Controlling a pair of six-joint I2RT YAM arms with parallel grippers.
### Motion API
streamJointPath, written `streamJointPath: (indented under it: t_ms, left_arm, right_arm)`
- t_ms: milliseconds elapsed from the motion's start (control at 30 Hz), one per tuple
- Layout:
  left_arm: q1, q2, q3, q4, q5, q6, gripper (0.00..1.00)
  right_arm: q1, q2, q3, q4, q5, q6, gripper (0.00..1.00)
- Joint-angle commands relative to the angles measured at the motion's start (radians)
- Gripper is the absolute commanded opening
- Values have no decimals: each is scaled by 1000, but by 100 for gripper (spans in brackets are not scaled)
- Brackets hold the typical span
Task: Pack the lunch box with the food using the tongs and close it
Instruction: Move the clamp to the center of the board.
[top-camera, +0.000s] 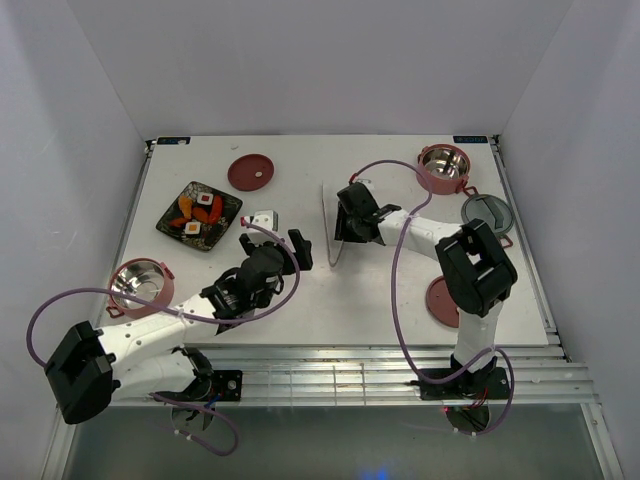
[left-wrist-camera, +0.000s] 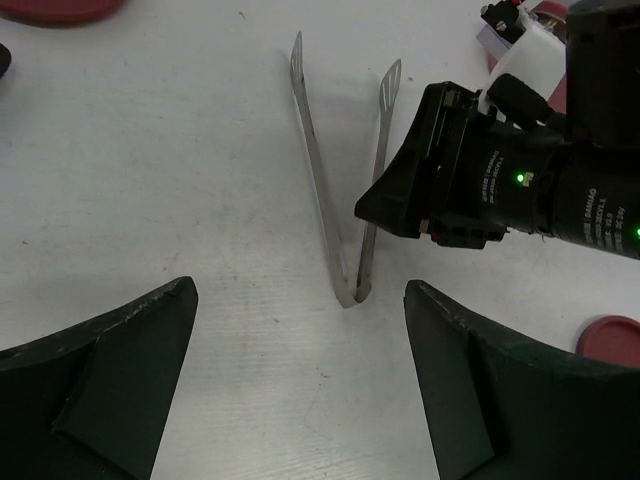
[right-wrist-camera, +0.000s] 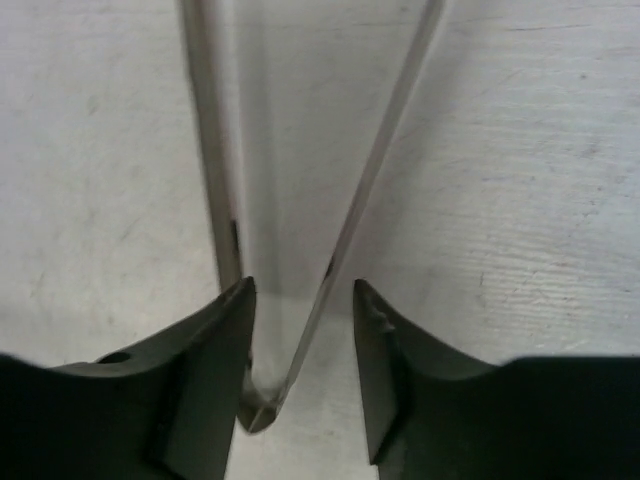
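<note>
The right gripper (right-wrist-camera: 302, 288), jaws parted, is straddling the joined end of the tongs (left-wrist-camera: 321, 170) mid-table; the left gripper (left-wrist-camera: 300, 290) is hovering wide open. The lunch box tier (top-camera: 141, 262) at 8 o'clock and the tier (top-camera: 445, 186) at 1 are sitting empty; the food (top-camera: 205, 200) is lying on the plate (top-camera: 226, 208) at 10.

There is one dark plate (top-camera: 228, 208). On it lie two white rolls (top-camera: 205, 200) and some orange bits (top-camera: 183, 210), too small to count. There are two bowls: one red bowl (top-camera: 140, 283) near the plate and one (top-camera: 443, 165) far from it. There are two red lids (top-camera: 250, 172), one grey lid (top-camera: 487, 212) and one pair of tongs (right-wrist-camera: 212, 140).
</note>
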Motion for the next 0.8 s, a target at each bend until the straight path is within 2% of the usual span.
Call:
streamJointPath:
  t_ms: [0,67,233,267,300,333,367,433,467,600,767]
  left_arm:
    - [6,-46,51,-73,-44,-28,95]
    - [13,-37,72,-96,-24,-30,95]
    - [55,67,199,-206,84,5,97]
    - [68,90,251,-217,119,16,97]
    - [100,118,281,-257,185,16,97]
    - [130,179,337,-287,247,21,97]
    - [142,212,364,-288,247,21,97]
    - [162,278,411,-317,305,28,98]
    - [171,345,458,-335,321,31,98]
    - [174,517,592,-386,377,62,98]
    - [176,650,672,-374,431,79,98]
  right_arm:
    - [22,-117,-2,36,8,25,52]
    - [22,-152,-14,11,2,-8,62]
    - [20,-362,-137,-6,13,-77,79]
    - [20,-399,-164,-6,11,-87,87]
    - [20,-436,-221,-6,14,-103,91]
    - [19,-550,-275,-6,25,-118,95]
    - [17,-551,-275,-4,26,-118,97]
    - [17,-655,-350,6,17,-140,98]
    - [17,-689,-370,13,-4,-149,91]
    - [17,-848,-439,28,-29,-175,90]
    - [17,-970,-507,71,-83,-216,90]
